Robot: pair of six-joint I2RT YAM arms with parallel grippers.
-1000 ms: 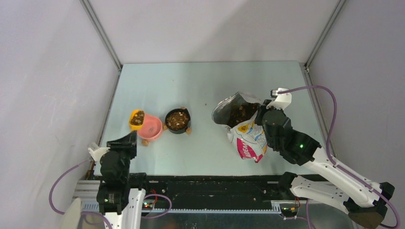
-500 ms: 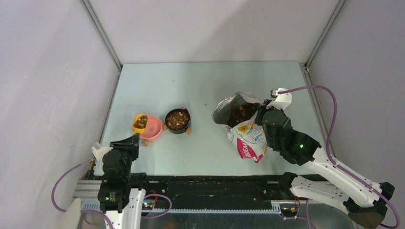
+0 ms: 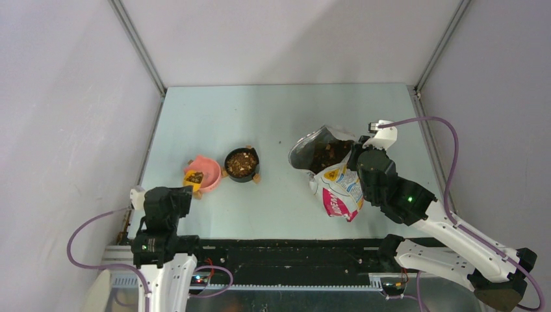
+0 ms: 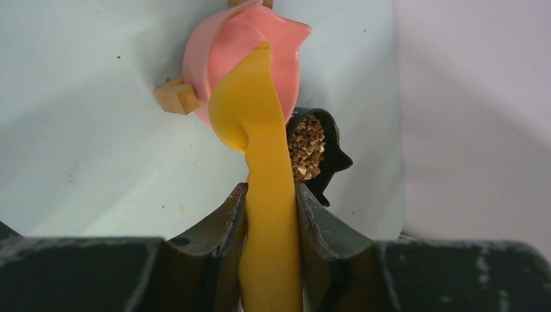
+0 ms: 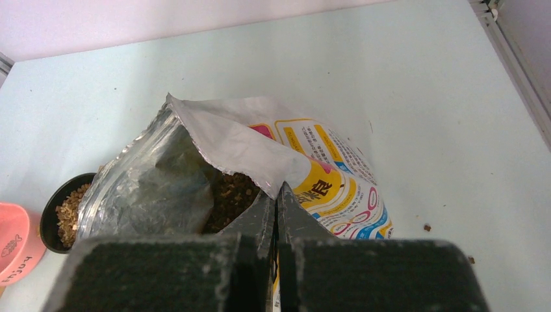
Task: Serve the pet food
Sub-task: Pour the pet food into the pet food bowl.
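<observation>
Pet food [image 3: 241,162]: small dry pellets, tan to dark brown, loose and grainy; held in three places, left to right: a little heap in the yellow scoop [image 3: 194,177], a fill close to the rim of the black bowl [image 3: 242,155], a dark mass inside the open mouth of the bag [image 3: 338,188]. Count: one scoop; two bowls, the pink bowl [image 3: 209,170] on the left and the black one just beside it on the right; one bag, white and yellow print outside, silver foil inside, lying on the pale table [image 3: 279,117] well apart to the right; two wooden blocks [image 4: 176,97] against the pink bowl in the left wrist view. Left gripper [image 4: 269,195]: fingers narrow, clamped on the scoop's handle, the scoop turned on edge with its cup over the pink bowl. Right gripper [image 5: 276,201]: fingers pressed together, pinching the torn lip of the bag. Changes from a second ago: the scoop stood at the far left rim of the pink bowl, now it sits over the near side of that bowl; the left arm has come down and turned; bag, black bowl and right arm unmoved.
</observation>
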